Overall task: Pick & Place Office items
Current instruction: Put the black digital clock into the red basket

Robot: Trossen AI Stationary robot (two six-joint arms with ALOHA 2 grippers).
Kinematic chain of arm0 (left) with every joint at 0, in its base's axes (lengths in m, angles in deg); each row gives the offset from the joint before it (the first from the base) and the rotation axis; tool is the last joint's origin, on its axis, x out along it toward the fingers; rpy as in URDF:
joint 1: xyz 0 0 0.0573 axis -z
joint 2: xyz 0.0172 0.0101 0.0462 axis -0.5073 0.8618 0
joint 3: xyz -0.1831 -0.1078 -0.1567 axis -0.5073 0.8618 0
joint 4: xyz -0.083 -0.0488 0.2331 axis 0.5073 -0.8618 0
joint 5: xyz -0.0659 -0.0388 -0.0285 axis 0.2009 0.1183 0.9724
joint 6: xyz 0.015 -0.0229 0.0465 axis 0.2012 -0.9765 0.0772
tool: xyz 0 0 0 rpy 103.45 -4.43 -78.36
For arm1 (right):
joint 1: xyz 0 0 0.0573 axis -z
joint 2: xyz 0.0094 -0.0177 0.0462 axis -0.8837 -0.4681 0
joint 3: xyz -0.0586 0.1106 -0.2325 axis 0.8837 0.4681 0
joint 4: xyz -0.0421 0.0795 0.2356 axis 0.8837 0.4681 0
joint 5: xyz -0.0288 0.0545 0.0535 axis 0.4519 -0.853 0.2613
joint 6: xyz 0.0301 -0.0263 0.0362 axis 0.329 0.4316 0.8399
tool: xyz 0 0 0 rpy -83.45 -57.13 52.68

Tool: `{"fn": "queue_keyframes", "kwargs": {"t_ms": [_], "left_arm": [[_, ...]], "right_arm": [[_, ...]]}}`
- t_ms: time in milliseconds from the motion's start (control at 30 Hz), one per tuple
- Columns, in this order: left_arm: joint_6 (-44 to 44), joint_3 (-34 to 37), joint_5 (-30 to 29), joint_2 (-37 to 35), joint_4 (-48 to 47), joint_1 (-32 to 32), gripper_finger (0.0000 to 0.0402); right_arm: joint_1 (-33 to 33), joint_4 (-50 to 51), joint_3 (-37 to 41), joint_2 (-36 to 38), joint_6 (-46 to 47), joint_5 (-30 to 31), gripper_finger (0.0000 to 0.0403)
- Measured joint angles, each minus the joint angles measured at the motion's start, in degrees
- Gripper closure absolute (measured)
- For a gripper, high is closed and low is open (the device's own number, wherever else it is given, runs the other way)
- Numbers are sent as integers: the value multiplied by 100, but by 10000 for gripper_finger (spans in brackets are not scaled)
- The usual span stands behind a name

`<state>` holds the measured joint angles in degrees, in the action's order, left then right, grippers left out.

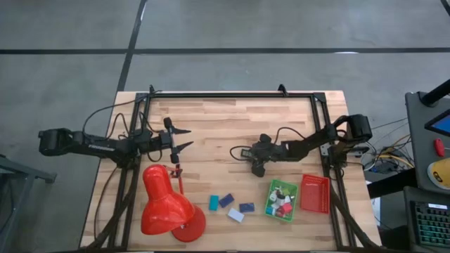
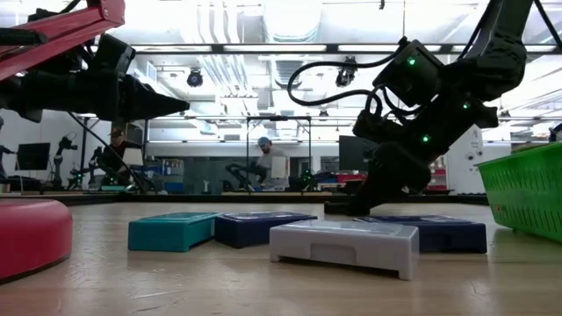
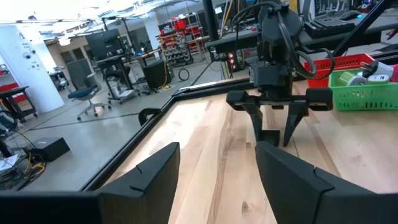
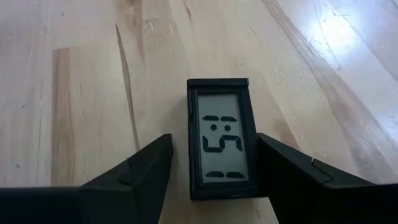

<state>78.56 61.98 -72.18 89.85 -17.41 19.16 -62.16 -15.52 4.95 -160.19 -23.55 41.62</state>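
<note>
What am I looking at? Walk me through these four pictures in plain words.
This is a robot with two dark arms at a wooden table. One camera looks straight down, one looks level across the tabletop, and one rides on each wrist. The left gripper hangs open near the red lamp. The right gripper is open around a small black display lying flat. Nothing is held. Teal, dark blue and white blocks lie beside a green tray and a red tray.

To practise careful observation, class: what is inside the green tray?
The green tray holds several small items in white, red and dark colours, heaped together. Whatever lies beneath them, and the tray's floor there, is covered. The red tray beside it looks empty.
</note>
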Motion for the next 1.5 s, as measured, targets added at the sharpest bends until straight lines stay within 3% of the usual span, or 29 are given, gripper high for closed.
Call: {"fn": "queue_keyframes", "kwargs": {"t_ms": [333, 633, 867, 1000, 1233, 1500], "left_arm": [[1, 0, 0, 0, 0, 0, 184], [0, 0, 1, 0, 1, -1, 184], [2, 0, 2, -2, -6, 0, 184], [1, 0, 2, -2, -15, 0, 184], [2, 0, 2, -2, -16, 0, 184], [0, 0, 2, -2, -17, -1, 184]], "right_arm": [[-2, 14, 0, 0, -8, -37, 251], [-2, 63, 11, 83, -192, -23, 243], [-40, 556, 9, 604, -150, -3, 249], [-122, 1641, -199, 1225, -136, 1, 245], [-458, 4466, -1068, 2375, 890, 18, 246], [-1314, 6598, -1914, 2998, 1388, -257, 239]]}}
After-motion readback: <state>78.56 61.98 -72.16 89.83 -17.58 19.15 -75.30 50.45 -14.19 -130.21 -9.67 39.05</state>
